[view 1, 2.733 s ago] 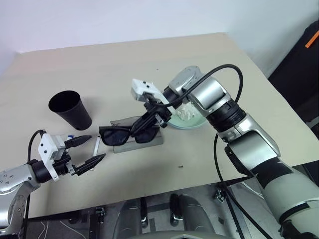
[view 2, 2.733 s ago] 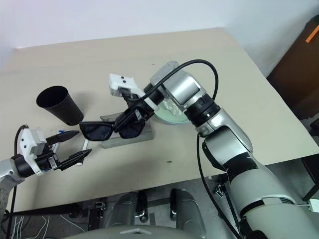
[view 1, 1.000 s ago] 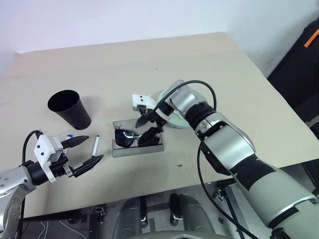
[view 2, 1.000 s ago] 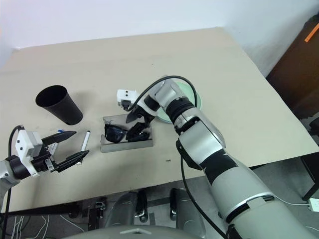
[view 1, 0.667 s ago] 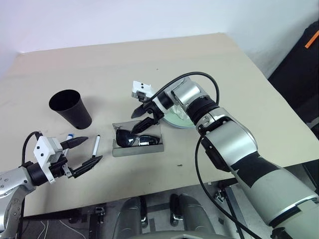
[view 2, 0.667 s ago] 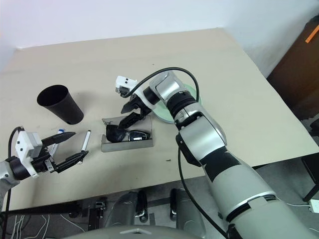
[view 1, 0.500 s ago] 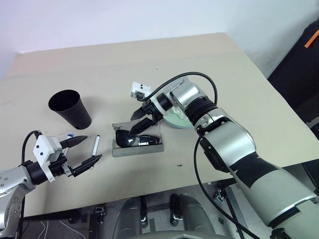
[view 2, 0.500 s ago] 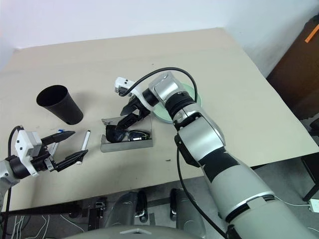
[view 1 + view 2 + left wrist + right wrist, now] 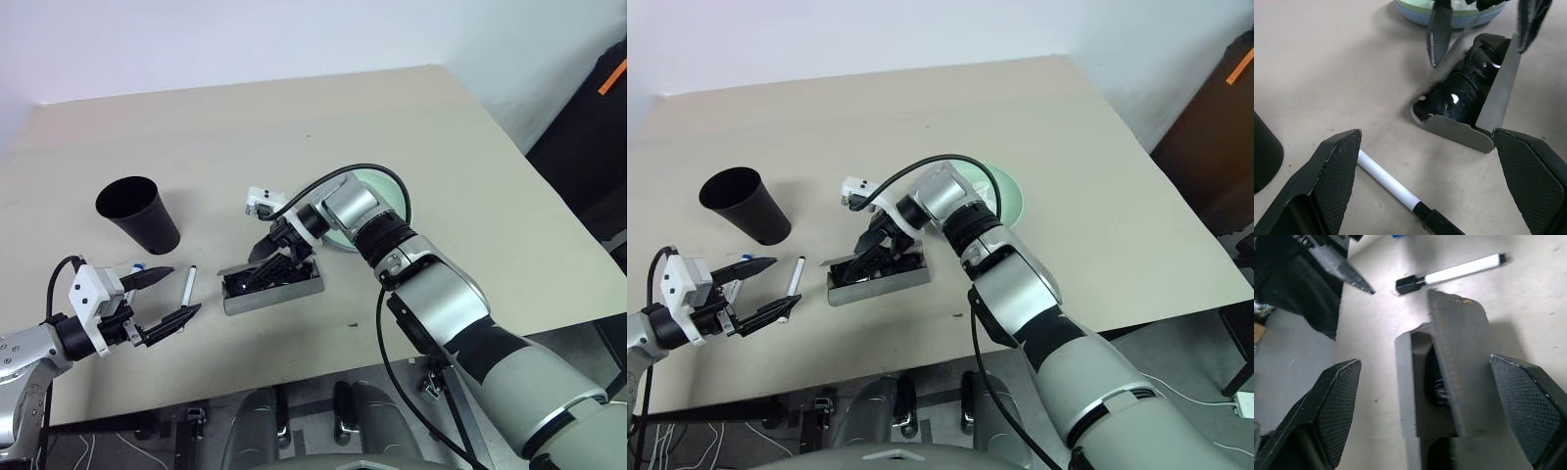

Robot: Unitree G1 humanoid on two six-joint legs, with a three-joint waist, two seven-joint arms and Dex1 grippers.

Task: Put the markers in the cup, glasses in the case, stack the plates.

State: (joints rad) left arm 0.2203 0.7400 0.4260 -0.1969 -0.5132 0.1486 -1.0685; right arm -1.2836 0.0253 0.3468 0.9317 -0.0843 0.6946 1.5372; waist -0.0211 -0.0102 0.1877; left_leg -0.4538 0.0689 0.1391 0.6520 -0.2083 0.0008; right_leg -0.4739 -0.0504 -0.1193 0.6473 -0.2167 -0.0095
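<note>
The black sunglasses [image 9: 257,279] lie inside the grey case [image 9: 279,296] at mid-table. The case's grey lid [image 9: 1458,363] stands half lowered over them. My right gripper [image 9: 274,258] is open, with its fingers straddling the lid just above the case. The black cup [image 9: 137,212] stands upright to the left. A white marker with a black cap [image 9: 795,275] lies on the table between cup and case, and a blue-capped marker [image 9: 138,266] lies beside it. My left gripper [image 9: 186,290] hovers open near the front edge, with the black-capped marker just ahead of it. The mint green plate [image 9: 388,190] sits on the light blue plate [image 9: 1426,17].
The beige table [image 9: 323,117] has open room at the back and on the right. Its front edge runs close behind the left gripper. A dark object with an orange mark [image 9: 602,108] stands off the table's right side.
The right gripper let go of the glasses in the case, rose, then swung left and down. The lid has gone from open to half lowered. The left gripper stayed put.
</note>
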